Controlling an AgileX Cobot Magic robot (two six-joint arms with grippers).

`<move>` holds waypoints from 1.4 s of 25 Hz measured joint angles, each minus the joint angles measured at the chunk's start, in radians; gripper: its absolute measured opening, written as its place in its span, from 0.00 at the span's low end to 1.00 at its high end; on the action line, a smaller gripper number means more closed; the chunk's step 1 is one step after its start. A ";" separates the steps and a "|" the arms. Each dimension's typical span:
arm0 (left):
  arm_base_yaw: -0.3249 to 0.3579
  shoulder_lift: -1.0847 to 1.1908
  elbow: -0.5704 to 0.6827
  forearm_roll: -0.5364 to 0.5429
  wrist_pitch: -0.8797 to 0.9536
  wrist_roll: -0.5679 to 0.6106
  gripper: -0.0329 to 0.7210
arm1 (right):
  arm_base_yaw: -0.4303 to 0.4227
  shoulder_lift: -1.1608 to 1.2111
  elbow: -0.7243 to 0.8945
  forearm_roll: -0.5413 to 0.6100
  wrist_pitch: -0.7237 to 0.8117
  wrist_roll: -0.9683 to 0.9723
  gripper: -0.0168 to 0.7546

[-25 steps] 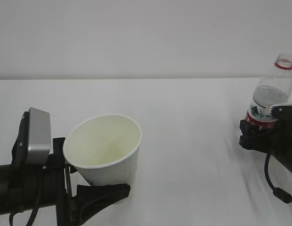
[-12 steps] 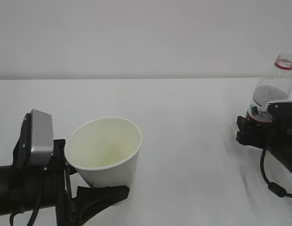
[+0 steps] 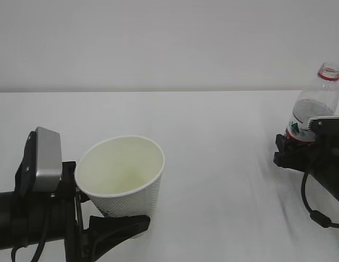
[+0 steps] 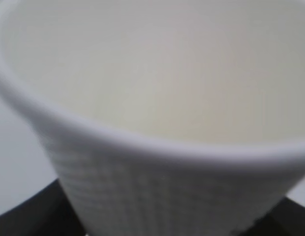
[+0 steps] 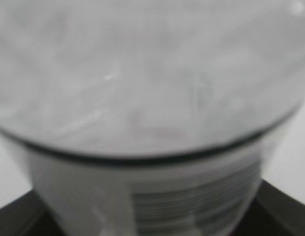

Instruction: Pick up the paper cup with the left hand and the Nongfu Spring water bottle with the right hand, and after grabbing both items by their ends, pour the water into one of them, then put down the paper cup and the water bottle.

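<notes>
White table (image 3: 224, 164), pale wall (image 3: 169, 43) behind. Item 1: paper cup (image 3: 121, 176), white, textured side, cream inside, tilted toward the camera at lower left; the left hand (image 3: 106, 221) is clamped on its lower body, black fingers (image 3: 117, 226) against the wall. Grey camera housing on the left wrist (image 3: 45, 159) sits beside the cup. Item 2: Nongfu Spring water bottle (image 3: 315, 109), uncapped, red neck ring, far right, upright; the right hand (image 3: 295, 153) brackets its labelled lower part, grip or gap cannot be told. Wide bare tabletop separates both items.
</notes>
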 joint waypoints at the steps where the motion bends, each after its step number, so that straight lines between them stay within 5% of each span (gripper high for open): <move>1: 0.000 0.000 0.000 0.000 0.000 0.000 0.77 | 0.000 0.000 0.000 0.000 0.000 0.000 0.74; 23: -0.004 0.000 0.000 0.007 -0.026 0.000 0.76 | 0.000 -0.197 0.149 -0.054 0.049 -0.022 0.73; 35: -0.139 0.000 -0.024 0.005 -0.031 0.000 0.76 | 0.000 -0.479 0.201 -0.180 0.240 -0.022 0.73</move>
